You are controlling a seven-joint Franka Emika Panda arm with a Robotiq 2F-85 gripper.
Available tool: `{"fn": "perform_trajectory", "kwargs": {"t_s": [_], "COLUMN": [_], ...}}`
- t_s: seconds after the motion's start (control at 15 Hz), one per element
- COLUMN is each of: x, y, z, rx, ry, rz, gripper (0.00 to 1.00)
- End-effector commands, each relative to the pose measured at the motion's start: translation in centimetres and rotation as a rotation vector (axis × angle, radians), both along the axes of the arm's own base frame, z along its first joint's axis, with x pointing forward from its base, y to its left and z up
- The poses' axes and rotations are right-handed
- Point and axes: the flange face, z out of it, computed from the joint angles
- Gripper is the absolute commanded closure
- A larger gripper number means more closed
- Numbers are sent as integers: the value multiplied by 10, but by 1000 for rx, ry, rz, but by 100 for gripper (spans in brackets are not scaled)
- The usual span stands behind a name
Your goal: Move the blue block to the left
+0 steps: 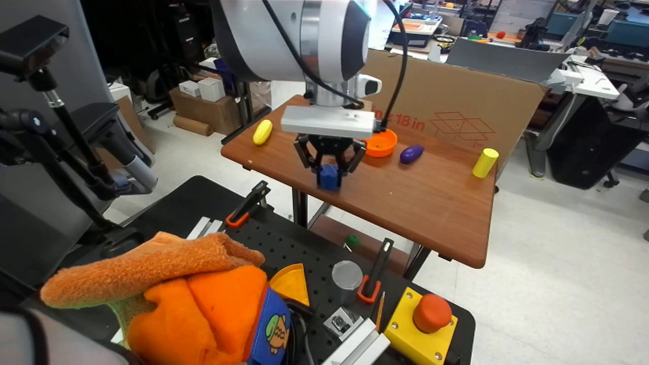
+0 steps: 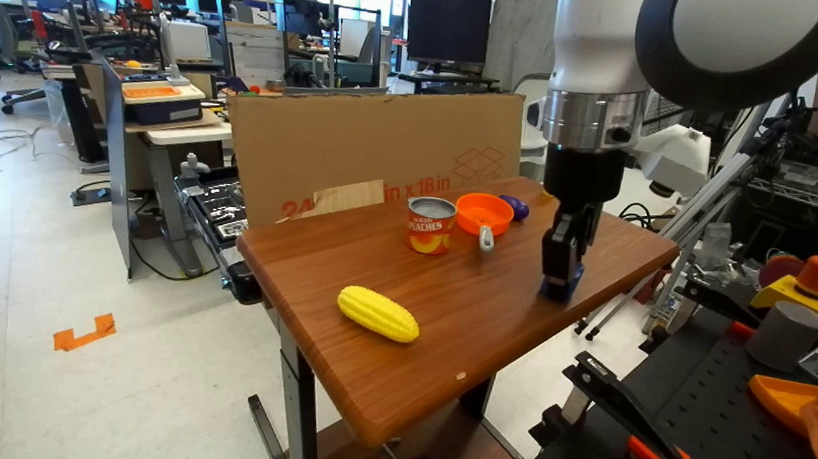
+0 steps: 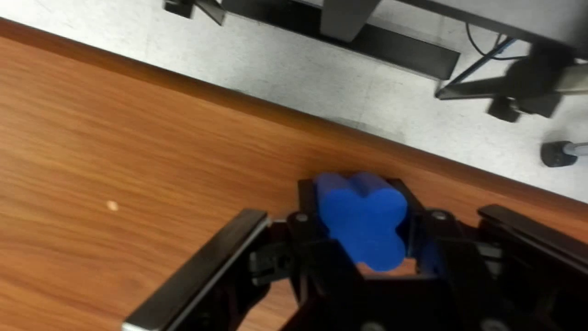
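In an exterior view, orange fabric [image 1: 203,309] lies heaped at left on a black perforated bench [image 1: 304,243], while beyond it a yellow ear of corn [image 1: 262,132] rests near the left end of a wood-grain desk [image 1: 416,203]. At center, the downturned pincer [image 1: 329,181] of a white robot arm [image 1: 258,40] grips the blue block [image 3: 363,220], its fingers [image 3: 307,195] pressed to two opposite sides. The block is near the desk's edge facing the bench; whether its underside touches the desk cannot be told. In the wrist view, the block shows a lobed, clover-like face. Just right of the pincer and partly hidden sits an orange pan [image 1: 383,145]; in an exterior view it has a gray handle [image 2: 486,238], and a can labeled "Peaches" [image 2: 431,225] stands beside it. Next comes a purple, eggplant-shaped object [image 1: 411,154] lying on its side, near the pan. A brown cardboard panel [image 1: 456,104] with red print rises behind the desk, and at far right a yellow cylinder [image 1: 485,162] stands upright near the desk's right-hand edge.
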Motion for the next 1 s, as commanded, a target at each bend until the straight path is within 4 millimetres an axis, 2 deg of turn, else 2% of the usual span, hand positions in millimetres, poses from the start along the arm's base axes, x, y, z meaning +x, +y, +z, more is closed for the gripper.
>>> {"fn": "perform_trajectory", "kwargs": {"t_s": [0.0, 0.07, 0.2, 0.4, 0.47, 0.53, 0.73, 0.87, 0.93], "x": [-9, -8, -7, 1, 3, 4, -4, -17, -25], "y": [64, 78, 93, 92, 90, 89, 91, 96, 97], "z": [1, -1, -3, -6, -7, -7, -7, 2, 8], "rx": [81, 100, 123, 135, 133, 132, 125, 140, 150], "ry": [-49, -61, -78, -77, -78, -73, -26, 14, 39], "rz": [6, 6, 10, 2, -9, -19, -30, -45, -53], "gripper": [84, 84, 84, 84, 34, 33, 12, 0, 0]}}
